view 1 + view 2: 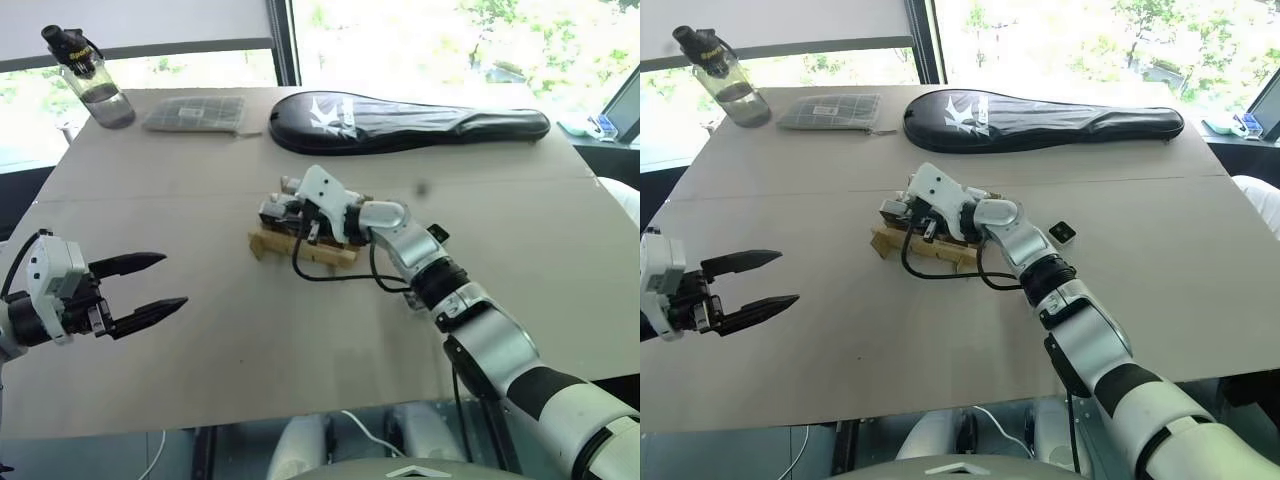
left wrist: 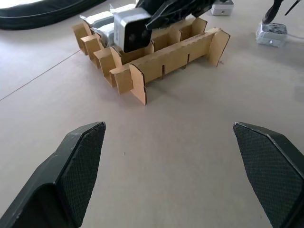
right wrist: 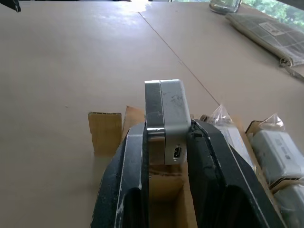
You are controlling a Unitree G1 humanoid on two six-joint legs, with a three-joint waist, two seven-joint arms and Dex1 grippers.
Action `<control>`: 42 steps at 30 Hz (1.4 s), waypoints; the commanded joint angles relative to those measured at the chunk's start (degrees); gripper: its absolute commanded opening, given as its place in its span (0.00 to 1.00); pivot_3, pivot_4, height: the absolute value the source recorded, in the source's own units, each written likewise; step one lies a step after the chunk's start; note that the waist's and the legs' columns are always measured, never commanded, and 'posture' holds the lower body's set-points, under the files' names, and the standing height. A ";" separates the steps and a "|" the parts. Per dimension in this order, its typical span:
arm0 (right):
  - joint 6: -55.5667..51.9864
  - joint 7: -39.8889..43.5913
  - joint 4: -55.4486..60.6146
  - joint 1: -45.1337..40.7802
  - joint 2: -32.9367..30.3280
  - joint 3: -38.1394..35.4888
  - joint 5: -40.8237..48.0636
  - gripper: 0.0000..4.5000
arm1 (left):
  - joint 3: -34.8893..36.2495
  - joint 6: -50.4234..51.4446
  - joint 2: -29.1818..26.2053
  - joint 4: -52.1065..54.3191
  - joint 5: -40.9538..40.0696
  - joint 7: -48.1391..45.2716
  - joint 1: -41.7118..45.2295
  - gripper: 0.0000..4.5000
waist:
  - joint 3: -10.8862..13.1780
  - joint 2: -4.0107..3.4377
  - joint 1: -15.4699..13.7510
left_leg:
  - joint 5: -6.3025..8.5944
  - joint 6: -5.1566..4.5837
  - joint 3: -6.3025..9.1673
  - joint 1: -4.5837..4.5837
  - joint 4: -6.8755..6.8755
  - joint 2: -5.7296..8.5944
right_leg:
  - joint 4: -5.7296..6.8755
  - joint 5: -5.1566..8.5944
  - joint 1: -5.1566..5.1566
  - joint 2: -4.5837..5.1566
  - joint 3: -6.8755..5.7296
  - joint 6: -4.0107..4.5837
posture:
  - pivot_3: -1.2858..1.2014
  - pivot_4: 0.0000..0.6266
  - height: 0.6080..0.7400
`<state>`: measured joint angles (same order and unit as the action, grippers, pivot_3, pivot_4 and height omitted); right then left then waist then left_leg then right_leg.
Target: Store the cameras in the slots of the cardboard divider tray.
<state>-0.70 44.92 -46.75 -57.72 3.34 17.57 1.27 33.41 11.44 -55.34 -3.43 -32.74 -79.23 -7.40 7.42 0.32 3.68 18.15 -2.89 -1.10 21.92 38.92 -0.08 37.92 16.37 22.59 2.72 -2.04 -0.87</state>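
The cardboard divider tray (image 1: 262,243) sits mid-table. My right gripper (image 3: 166,127) is shut on a silver-grey camera (image 3: 164,114), holding it upright just above an empty slot near the tray's end (image 2: 173,57). Other cameras (image 3: 278,152), wrapped in clear plastic, stand in the slots beside it. One loose camera (image 1: 1062,233) lies on the table next to my right forearm, and another loose camera (image 2: 271,34) lies beyond the tray. My left gripper (image 1: 172,281) hovers open and empty to the tray's left, pointing at it.
A long black racket case (image 1: 400,122) lies across the far side. A grey mesh pouch (image 1: 195,113) and a water bottle (image 1: 90,80) are at the far left. Bare tabletop separates my left gripper from the tray.
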 commanded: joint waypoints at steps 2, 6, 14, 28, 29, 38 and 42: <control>1.10 0.00 -2.16 -1.62 -0.49 -0.75 -1.53 0.12 | 1.50 -1.14 -1.06 -0.71 -0.07 -0.91 0.11 1.00 | 0.00 -0.01 0.19 | -0.01 0.01 0.00 -0.04 0.00 0.00 | 0.00 0.00 0.00 0.00 -0.01 0.00 | 0.52 0.24 1.00; -1.48 2.23 -3.30 -2.03 0.32 -1.71 -0.24 0.12 | 1.56 -1.31 -1.17 -1.03 -0.13 -1.16 0.20 1.00 | -0.01 0.01 0.16 | -0.02 0.04 0.01 -0.08 0.00 0.00 | 0.00 0.00 -0.05 0.03 -0.03 0.00 | 0.52 0.24 1.00; -0.78 1.97 -4.36 -2.76 2.02 -1.44 -1.73 0.12 | 0.96 -1.69 -1.29 -1.54 0.10 -1.56 0.57 1.00 | 0.00 0.00 0.25 | -0.02 0.04 0.02 -0.06 -0.03 0.00 | 0.04 0.00 -0.04 0.04 -0.02 0.00 | 0.52 0.24 1.00; -2.95 8.47 6.22 0.05 1.45 -7.24 6.03 0.63 | -0.54 -1.17 -1.09 -1.75 0.17 -2.10 2.28 1.00 | 0.01 -0.02 0.24 | -0.02 0.05 0.05 -0.02 -0.06 0.00 | 0.02 0.00 -0.03 0.05 -0.06 0.00 | 0.52 0.24 1.00; -3.97 9.06 9.82 1.58 0.88 -7.48 7.08 0.63 | -0.95 -1.20 -1.14 -2.02 0.29 -2.26 2.88 1.00 | 0.00 0.00 0.21 | -0.02 0.05 0.07 -0.02 -0.06 0.00 | 0.03 0.00 -0.03 0.06 -0.08 0.00 | 0.52 0.24 1.00; -26.94 5.11 53.06 21.36 -15.11 -13.90 15.75 0.63 | -8.32 -0.89 -1.37 -2.58 1.03 -4.29 10.40 1.00 | -0.04 0.07 -1.79 | -0.01 0.03 0.24 0.15 -0.02 0.00 | 0.02 -0.01 -0.02 0.15 -0.10 0.00 | 0.52 0.24 1.00; -33.45 -0.21 66.46 32.03 -21.86 -19.68 18.36 0.63 | -11.90 -0.82 -2.41 -4.25 1.45 -6.33 15.57 1.00 | -0.13 0.21 -2.22 | 0.03 -0.04 0.23 0.20 0.00 0.04 | -0.02 -0.01 -0.03 0.19 -0.04 0.00 | 0.52 0.24 1.00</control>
<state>-30.78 47.27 10.60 -29.21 -16.73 0.85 17.08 22.27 10.91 -56.07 -7.58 -31.13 -84.02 5.33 7.30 0.54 1.46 18.17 -2.93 -0.87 22.11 38.91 -0.04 37.89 16.36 22.56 2.91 -2.07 -0.87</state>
